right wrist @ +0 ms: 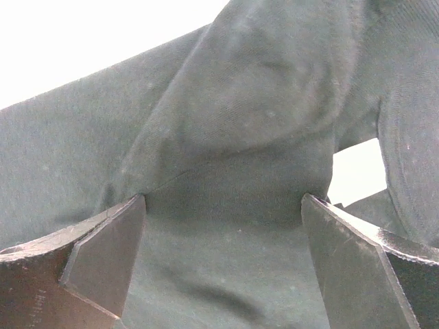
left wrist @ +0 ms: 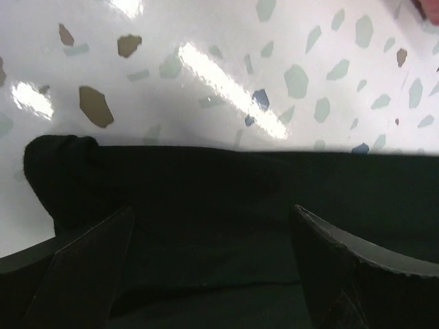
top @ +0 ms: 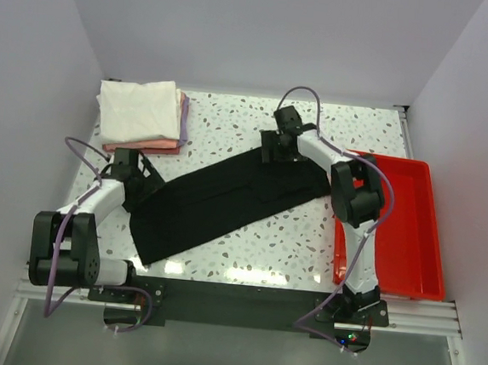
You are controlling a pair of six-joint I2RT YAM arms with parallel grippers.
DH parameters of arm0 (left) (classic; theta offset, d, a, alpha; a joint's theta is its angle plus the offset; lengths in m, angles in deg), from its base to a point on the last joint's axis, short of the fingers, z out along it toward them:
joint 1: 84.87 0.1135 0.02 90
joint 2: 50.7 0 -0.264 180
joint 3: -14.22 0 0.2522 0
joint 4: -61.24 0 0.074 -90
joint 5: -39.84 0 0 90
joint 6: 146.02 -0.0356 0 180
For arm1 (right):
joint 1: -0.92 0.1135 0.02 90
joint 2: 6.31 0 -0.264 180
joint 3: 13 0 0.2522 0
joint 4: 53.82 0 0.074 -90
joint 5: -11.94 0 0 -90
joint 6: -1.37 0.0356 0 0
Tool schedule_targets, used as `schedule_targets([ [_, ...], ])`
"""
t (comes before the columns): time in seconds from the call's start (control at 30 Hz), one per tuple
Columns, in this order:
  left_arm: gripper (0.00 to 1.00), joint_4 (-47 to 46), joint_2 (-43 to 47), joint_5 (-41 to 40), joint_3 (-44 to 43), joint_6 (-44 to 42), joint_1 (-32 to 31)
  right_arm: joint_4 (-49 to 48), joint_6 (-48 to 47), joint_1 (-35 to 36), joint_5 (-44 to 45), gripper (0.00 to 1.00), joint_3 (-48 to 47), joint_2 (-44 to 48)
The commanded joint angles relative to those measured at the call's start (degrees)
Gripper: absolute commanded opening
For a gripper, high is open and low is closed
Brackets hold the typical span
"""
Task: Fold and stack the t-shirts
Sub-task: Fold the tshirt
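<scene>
Wide-spread fingers (left wrist: 82, 267) of the left gripper (left wrist: 212, 211) hold nothing; the black t-shirt (left wrist: 226, 185) lies between and just beyond them. Right gripper (right wrist: 223, 199), equally wide, has that cloth bunched between its fingers. Folded t-shirts (top: 143, 114) sit beyond the left fingers.

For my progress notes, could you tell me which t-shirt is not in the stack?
The black t-shirt, lying stretched diagonally across the table. The others sit in a folded stack, white on top, at the far left corner.
</scene>
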Motion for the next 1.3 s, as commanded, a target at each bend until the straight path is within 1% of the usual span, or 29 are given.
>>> schedule_targets([
  [0.0, 1.00, 5.23, 0.65, -0.20, 4.84, 3.61, -2.95, 1.35, -3.44, -1.10, -2.61, 0.99, -9.02, -10.05],
  [0.03, 1.00, 5.32, 1.00, 0.50, 5.28, 4.14, -3.74, 1.62, -3.88, -1.37, -4.26, 0.99, -13.49, -12.07],
  [0.07, 1.00, 4.89, 1.70, 1.20, 6.15, 4.24, -5.92, 2.23, -4.49, -1.63, -5.32, 0.99, -16.14, -13.92],
  [0.1, 1.00, 5.06, 1.88, 1.64, 6.42, 5.54, -7.94, 3.54, -5.37, -2.07, -6.29, 0.99, -19.30, -18.46],
  [0.13, 1.00, 5.06, 2.06, 2.95, 6.69, 5.99, -8.92, 7.04, -5.90, -2.25, -6.74, 0.99, -26.47, -20.77],
  [0.17, 1.00, 5.23, 2.15, 3.58, 6.95, 6.95, -10.06, 9.07, -6.52, -2.34, -6.83, 0.99, -30.19, -23.05],
  [0.2, 1.00, 5.58, 2.23, 4.71, 7.04, 7.40, -12.68, 10.92, -6.96, -2.43, -6.83, 0.99, -33.97, -27.60],
  [0.23, 1.00, 5.67, 2.32, 5.25, 7.21, 7.92, -14.28, 13.46, -7.31, -2.43, -6.83, 0.99, -40.01, -29.21],
  [0.27, 1.00, 6.54, 2.67, 5.34, 7.48, 8.80, -16.12, 14.01, -7.75, -2.43, -8.05, 0.99, -42.25, -30.71],
  [0.3, 1.00, 7.07, 2.93, 5.60, 7.65, 10.81, -19.97, 14.19, -7.75, -2.51, -8.50, 0.99, -44.71, -32.11],
  [0.37, 1.00, 8.04, 3.72, 6.74, 8.01, 13.45, -23.68, 12.18, -7.84, -2.43, -9.98, 0.99, -44.82, -32.22],
  [0.4, 1.00, 8.05, 4.16, 8.49, 8.36, 14.16, -27.18, 11.21, -7.84, -2.51, -10.52, 0.99, -44.47, -32.04],
  [0.43, 1.00, 7.44, 4.86, 9.46, 9.23, 15.13, -28.95, 9.29, -7.58, -2.43, -12.00, 0.99, -44.12, -31.87],
  [0.47, 1.00, 7.43, 5.22, 10.52, 9.85, 15.83, -30.62, 8.40, -7.23, -2.43, -12.89, 0.99, -44.29, -31.86],
  [0.5, 1.00, 7.26, 5.40, 11.31, 10.46, 16.19, -33.95, 6.82, -6.96, -2.43, -13.85, 0.99, -44.73, -31.78],
  [0.57, 1.00, 8.04, 5.92, 13.33, 12.05, 17.41, -37.22, 5.32, -5.83, -2.43, -15.87, 0.99, -45.43, -31.95],
  [0.6, 1.00, 8.31, 6.36, 14.56, 12.40, 18.03, -40.80, 3.66, -5.38, -2.51, -16.40, 0.99, -46.13, -32.21],
  [0.63, 1.00, 8.22, 7.32, 15.53, 12.84, 18.38, -42.58, 2.77, -4.86, -2.43, -16.84, 0.99, -46.40, -32.48],
  [0.77, 1.00, 7.44, 9.88, 19.39, 11.70, 21.11, -51.36, -0.83, -1.61, -2.34, -20.53, 0.99, -47.37, -33.62],
  [0.93, 1.00, 4.37, 12.69, 22.47, 5.04, 20.06, -56.74, -0.66, -1.51, -2.08, -22.91, 0.99, -50.88, -34.33],
  [1.0, 1.00, 4.53, 13.04, 22.31, 2.75, 18.05, -57.80, -0.66, -2.65, -1.99, -23.00, 0.99, -51.58, -32.05],
  [1.03, 1.00, 6.27, 13.13, 21.61, 0.21, 16.03, -57.89, -0.57, -3.79, -1.90, -22.91, 0.99, -51.59, -30.74],
  [1.1, 1.00, 9.52, 12.61, 16.52, -2.70, 14.09, -57.80, -0.14, -4.85, -1.73, -22.39, 0.99, -51.50, -26.62],
  [1.13, 1.00, 12.59, 11.82, 14.68, -5.67, 12.08, -57.80, 0.21, -5.98, -1.72, -22.04, 0.99, -51.50, -25.37],
  [1.23, 1.00, 15.07, 10.85, 6.78, -9.30, 9.60, -57.62, 1.79, -8.09, -1.37, -21.07, 0.99, -50.10, -18.96],
  [1.27, 1.00, 15.08, 10.93, 5.44, -9.57, 9.34, -56.84, 2.15, -8.36, -1.29, -20.46, 0.99, -47.31, -16.86],
])
